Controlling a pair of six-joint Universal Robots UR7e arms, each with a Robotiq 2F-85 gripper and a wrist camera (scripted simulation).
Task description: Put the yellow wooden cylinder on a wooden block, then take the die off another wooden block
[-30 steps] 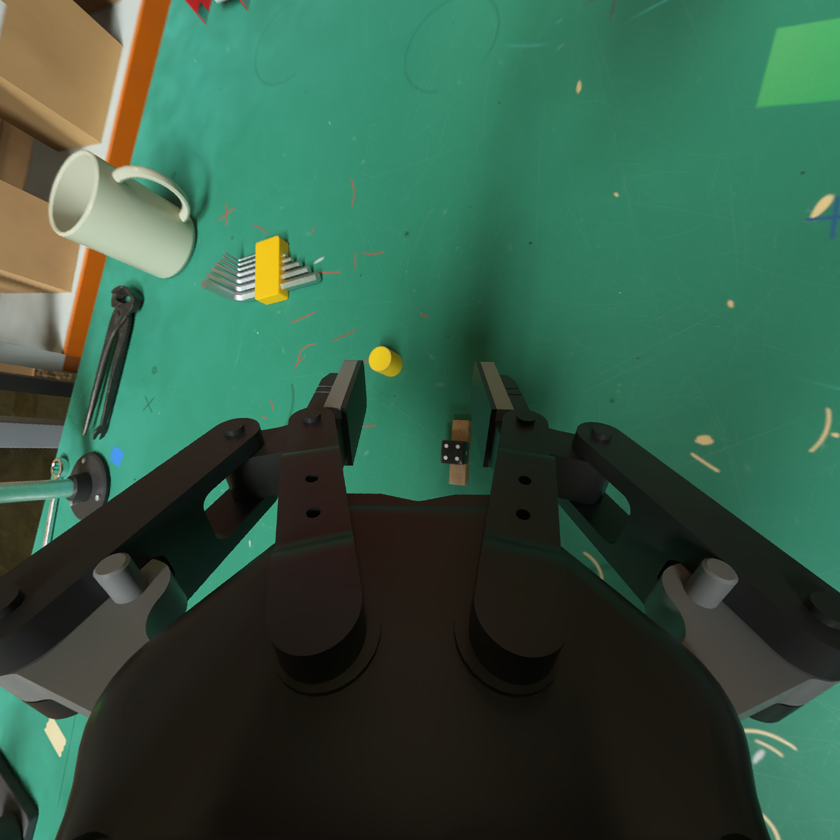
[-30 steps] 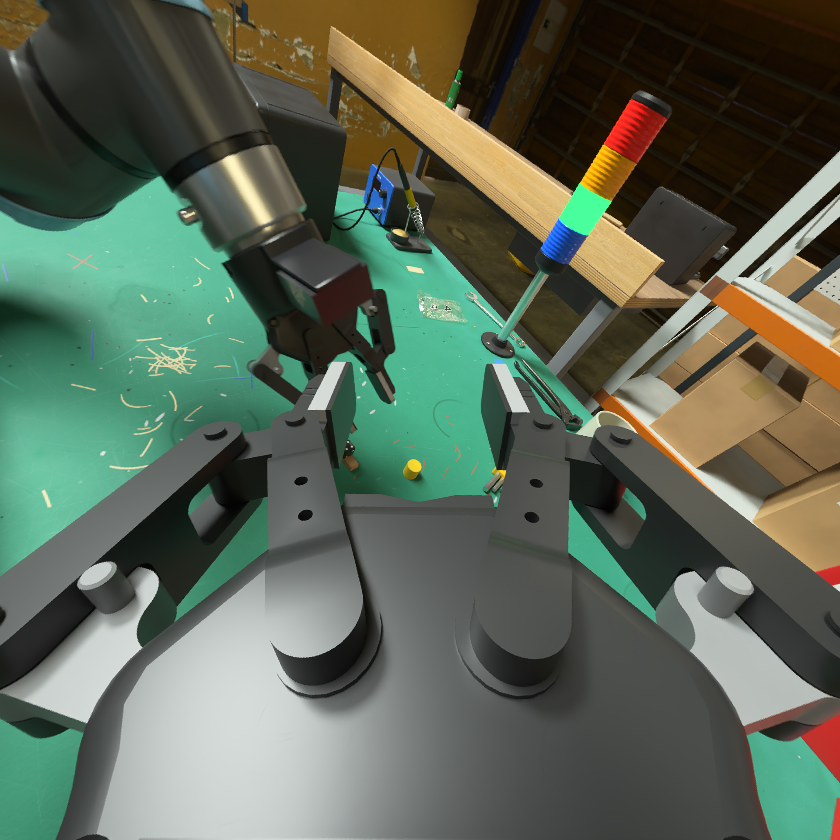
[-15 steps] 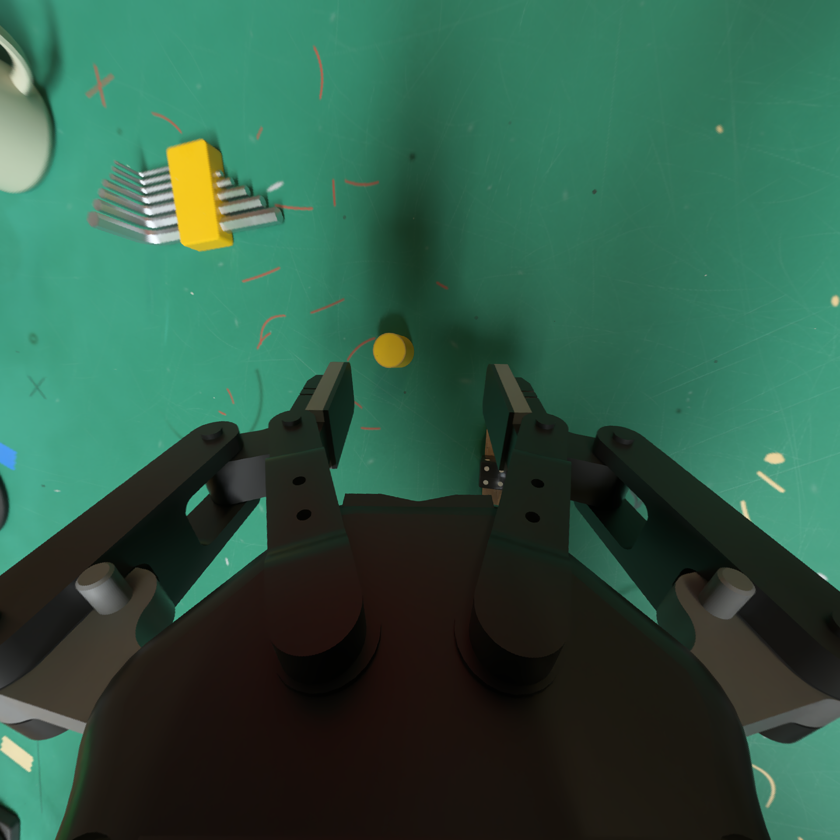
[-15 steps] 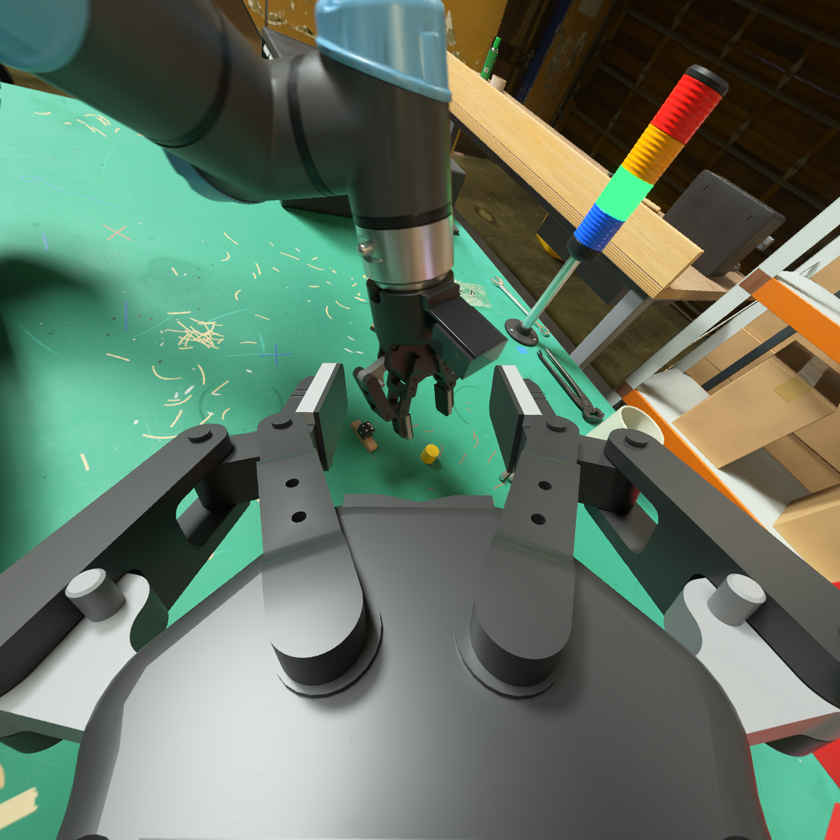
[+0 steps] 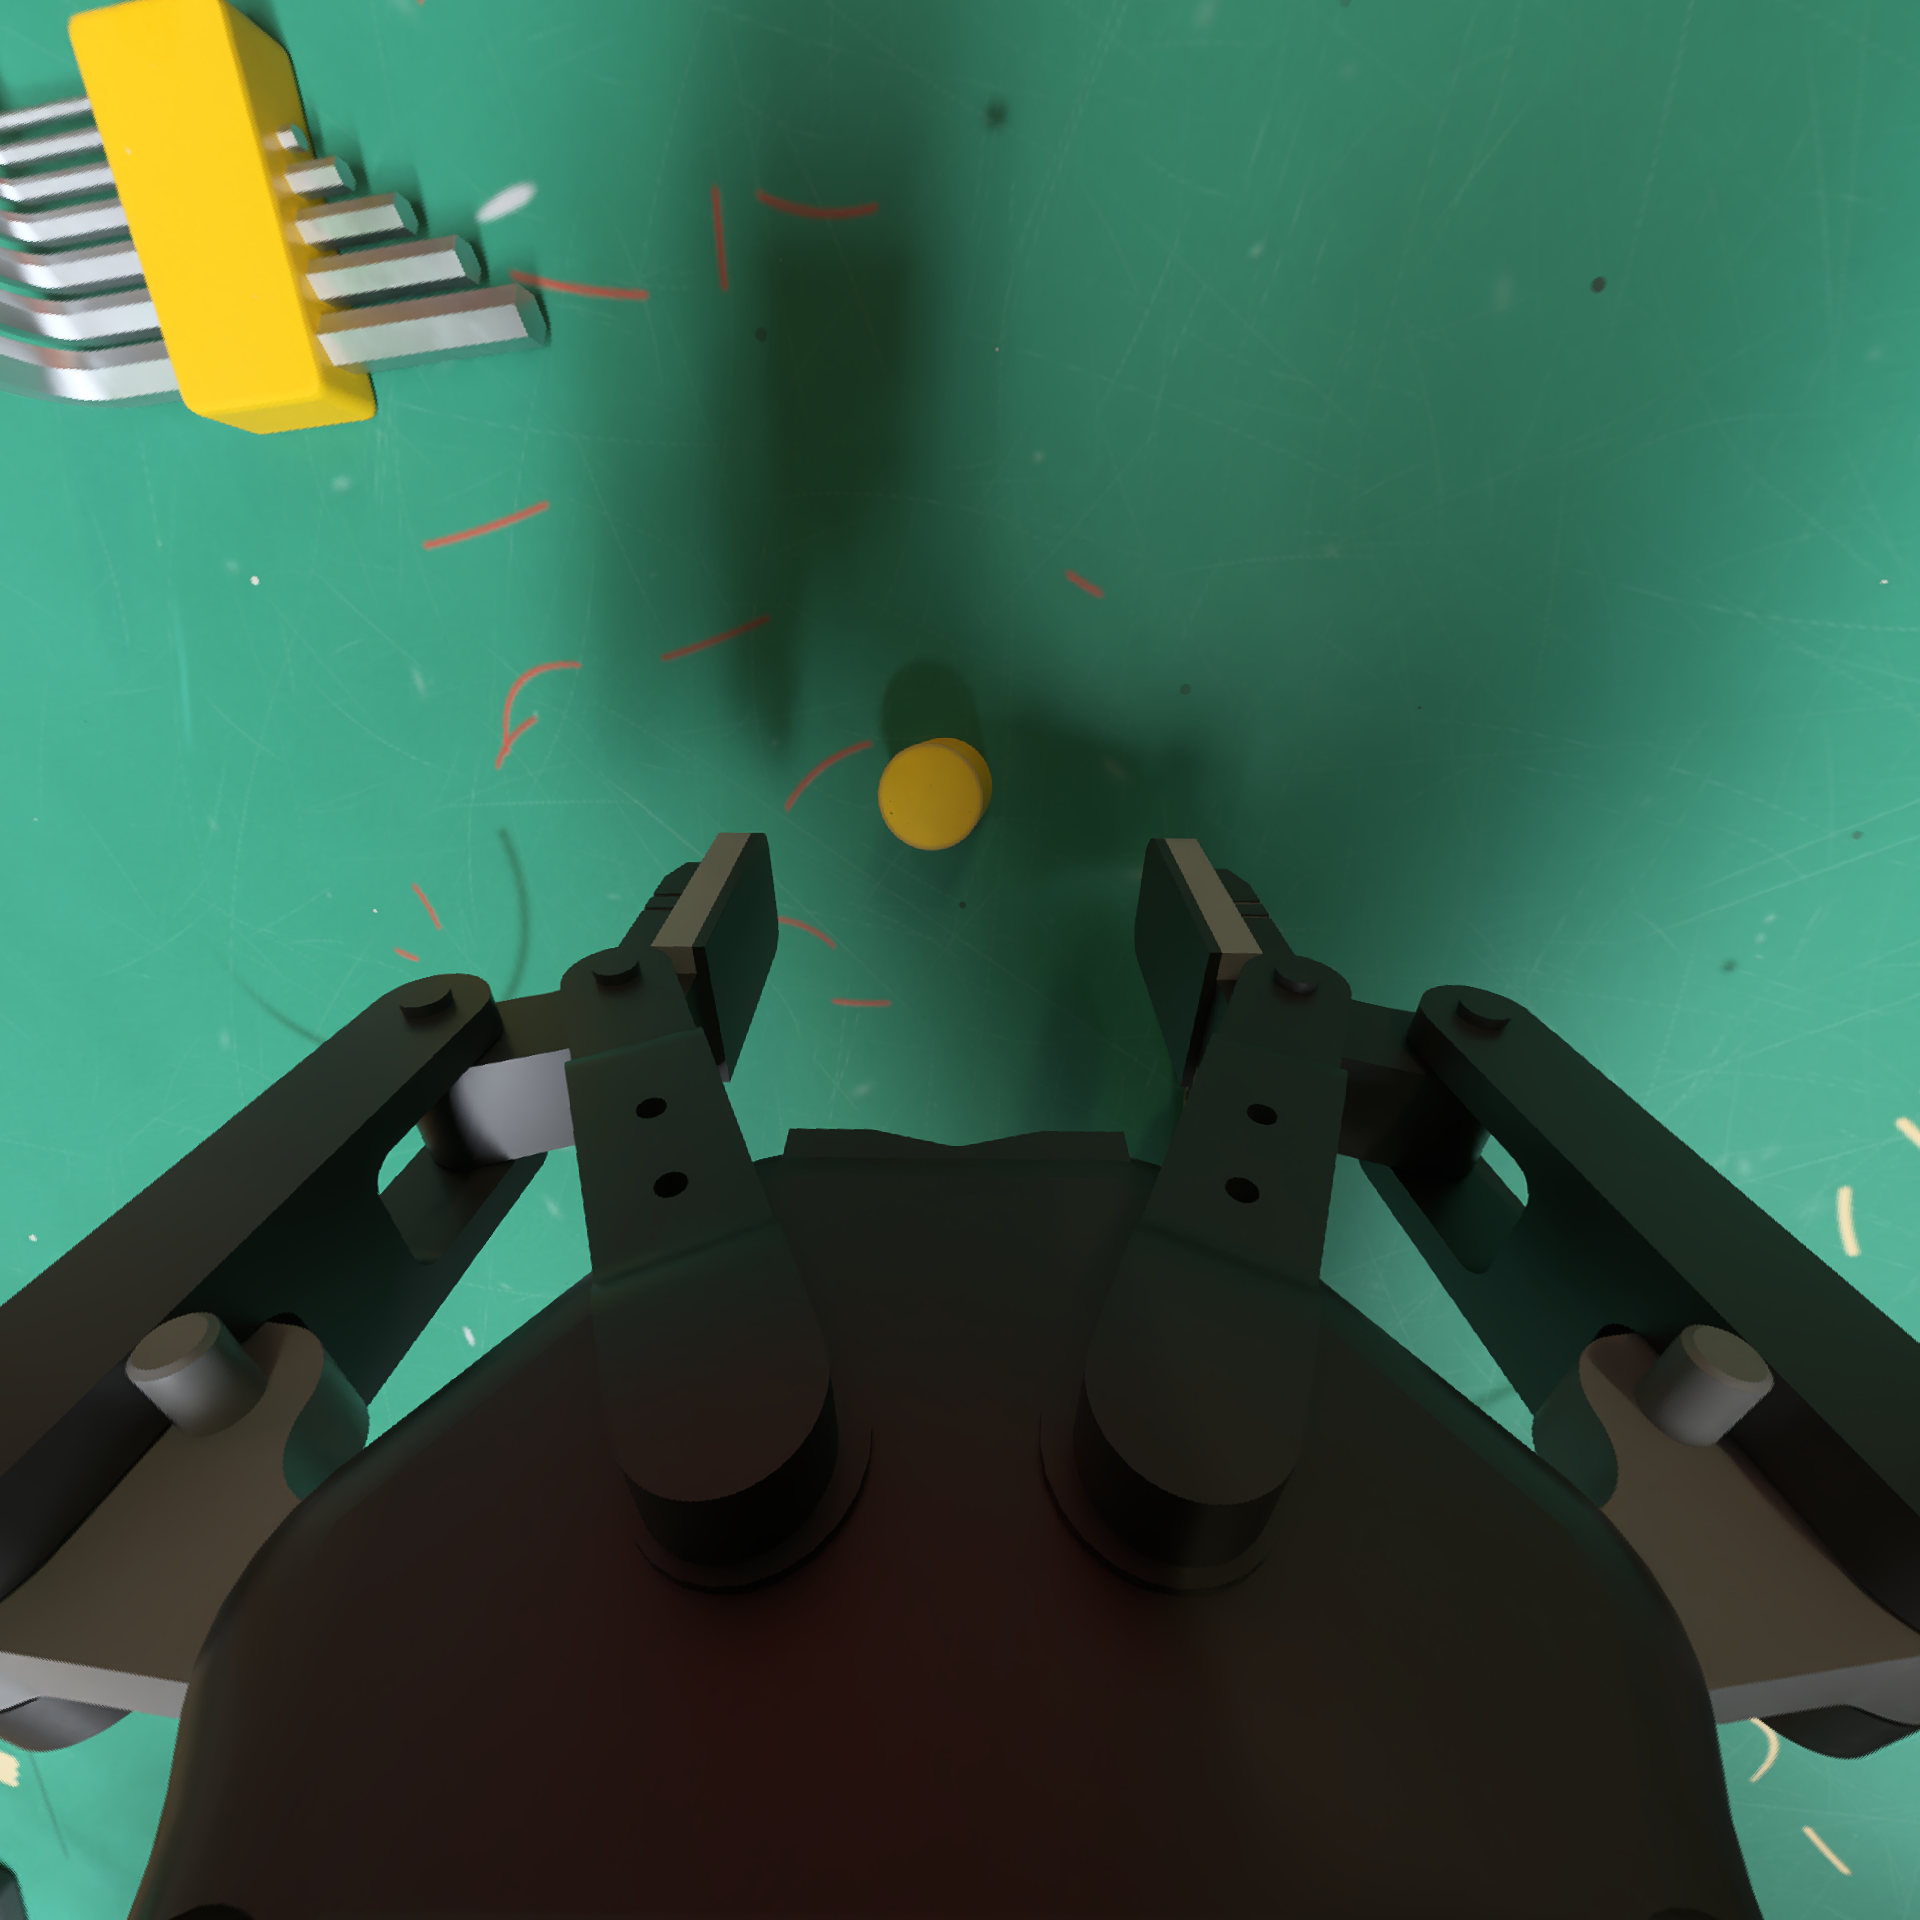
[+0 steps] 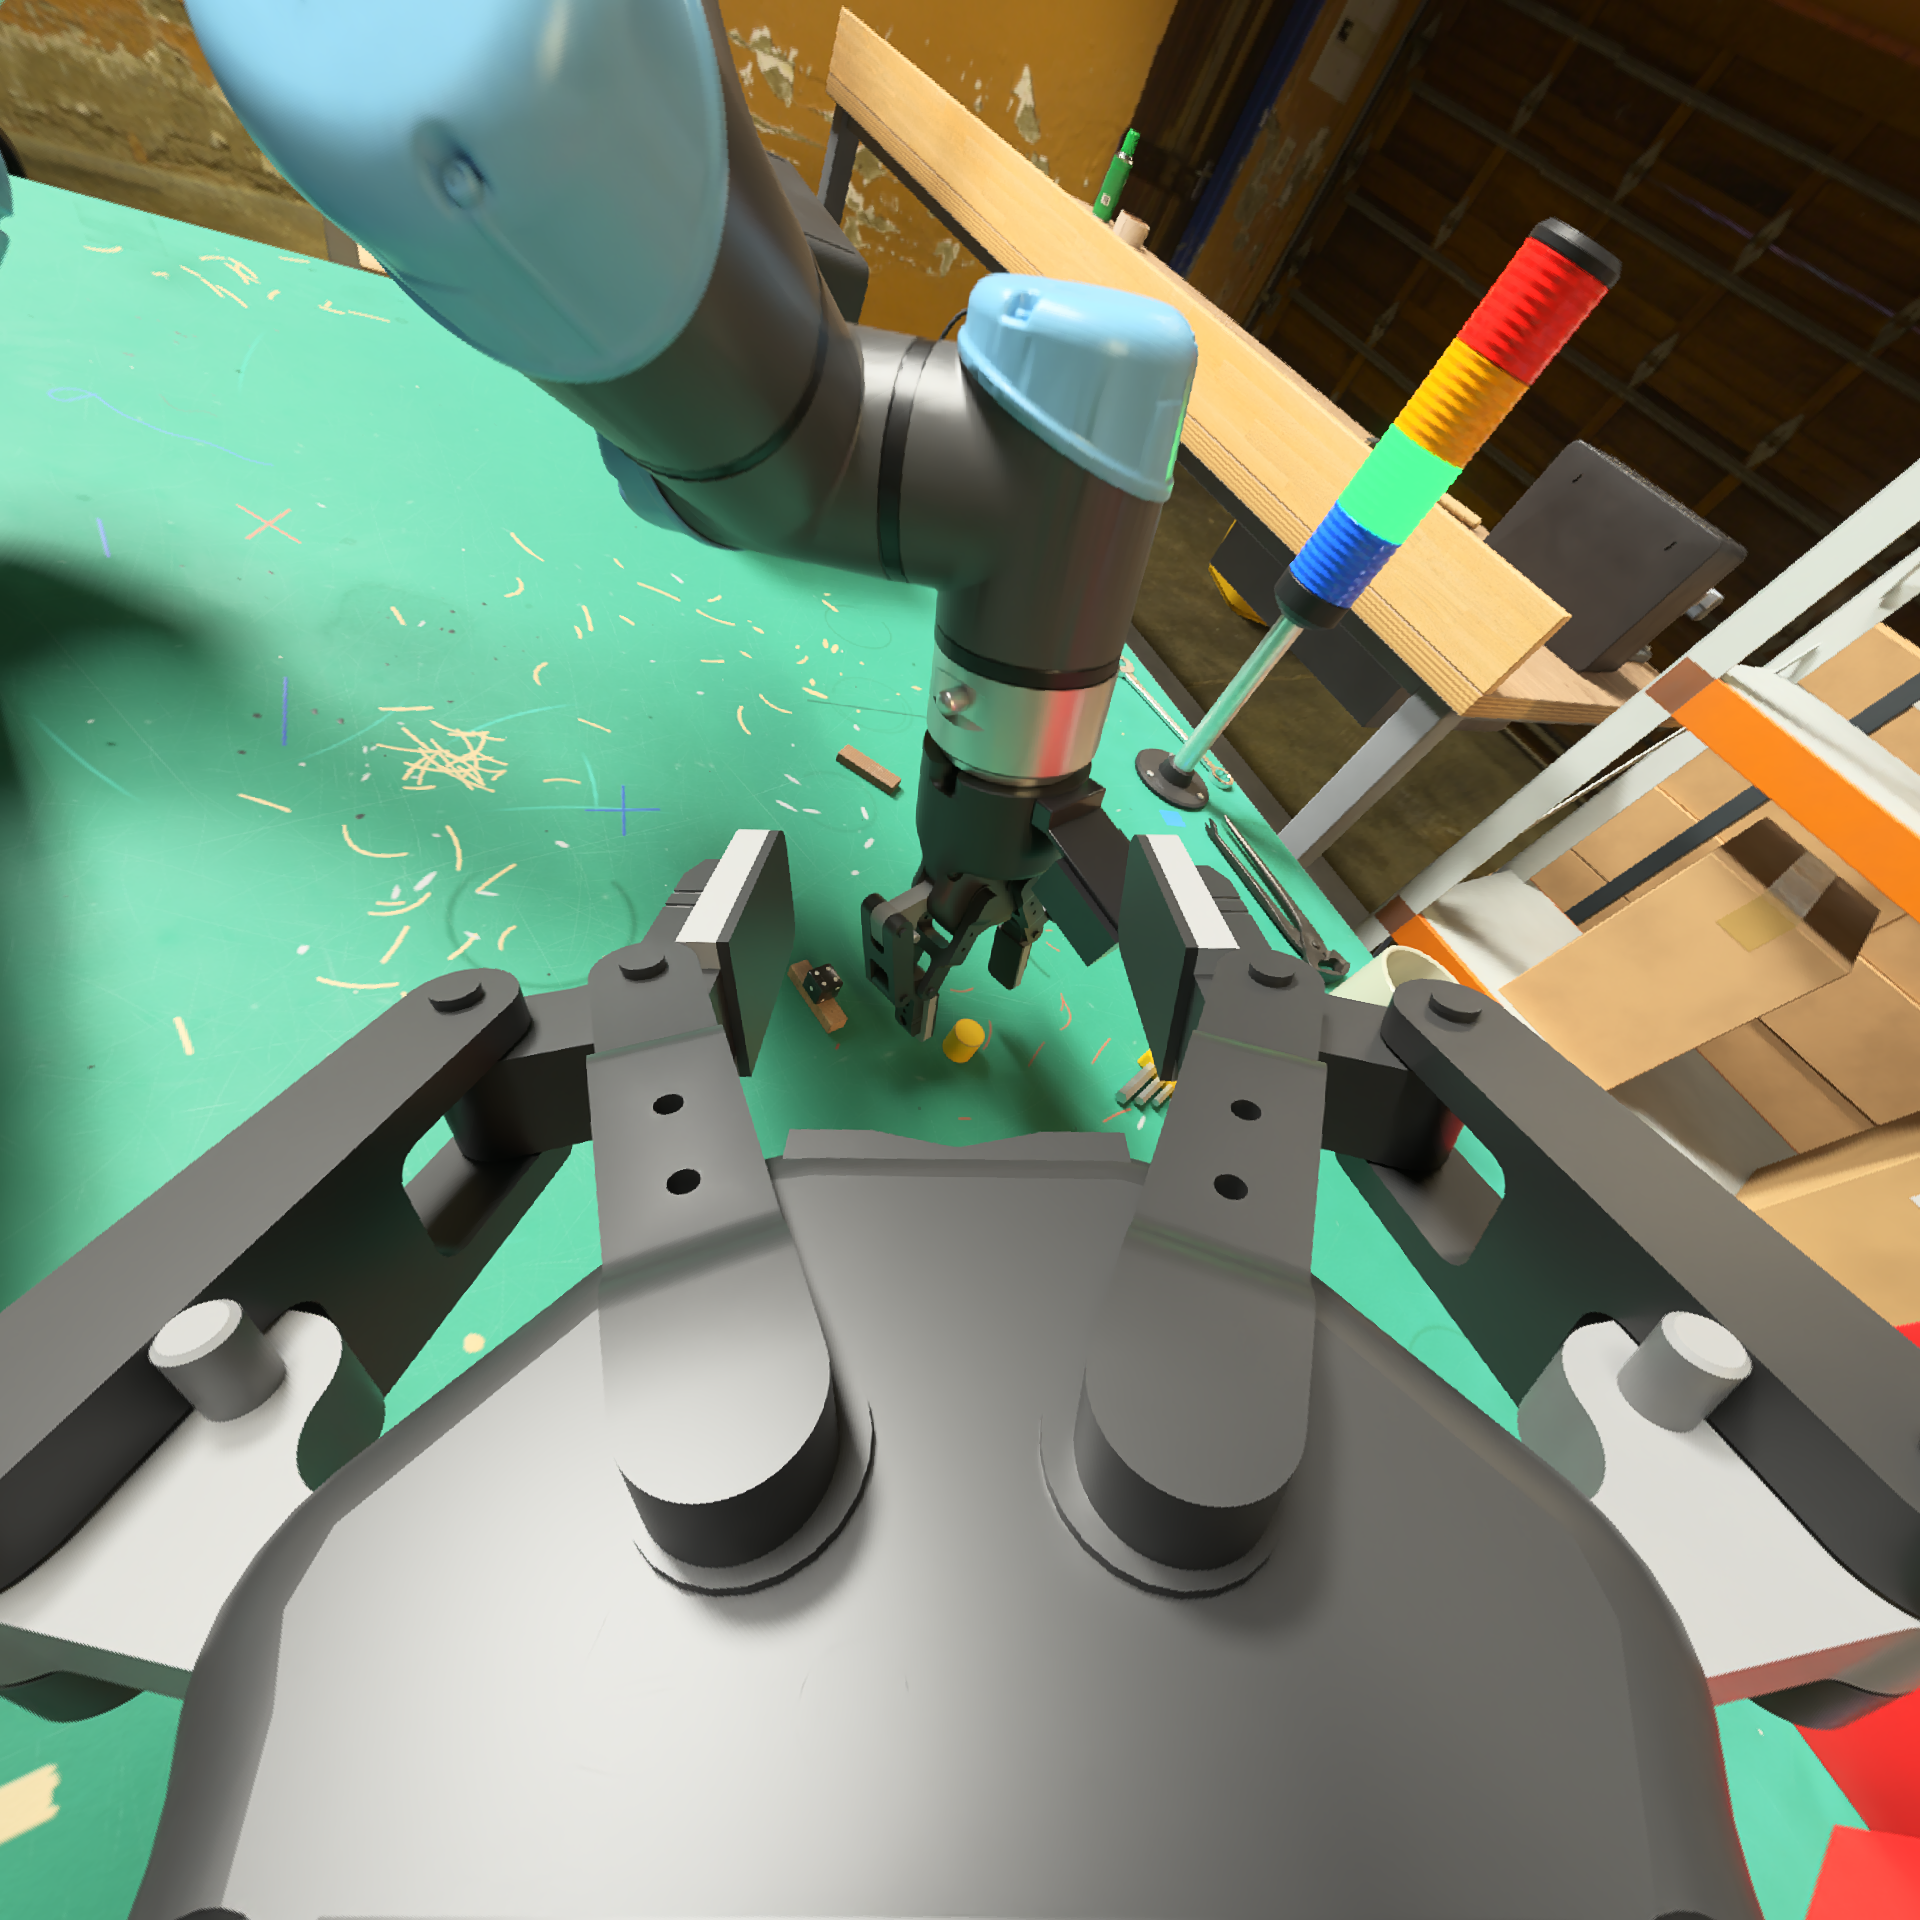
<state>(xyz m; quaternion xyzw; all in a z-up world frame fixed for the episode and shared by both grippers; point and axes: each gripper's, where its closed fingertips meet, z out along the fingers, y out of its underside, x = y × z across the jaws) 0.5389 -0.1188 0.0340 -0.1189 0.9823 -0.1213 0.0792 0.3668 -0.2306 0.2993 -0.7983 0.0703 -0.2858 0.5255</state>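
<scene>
Left wrist view: your left claw (image 5: 954, 914) is spread wide and empty, pointing down at the green desk (image 5: 1455, 416), with the yellow wooden cylinder (image 5: 932, 795) standing upright just past the fingertips, not yet between them. Nothing touches it. Hex key set (image 5: 223, 223) in a yellow holder lies far left, well apart.

Right wrist view: right claw (image 6: 954, 914) also released, holding nothing, parked back from the action. You can see the left claw (image 6: 951, 961) low over the cylinder (image 6: 963, 1040), just beside it. The die (image 6: 824, 981), black, sits on its wooden block (image 6: 821, 1003) to the left of the cylinder, near it. A second, bare wooden block (image 6: 868, 770) lies farther off, beyond the left arm.

Progress, as I judge it: nothing done yet. You're at the reach for the cylinder. Left to do: grasp, lift, carry to the bare block, set down; then pull the die off its block.
</scene>
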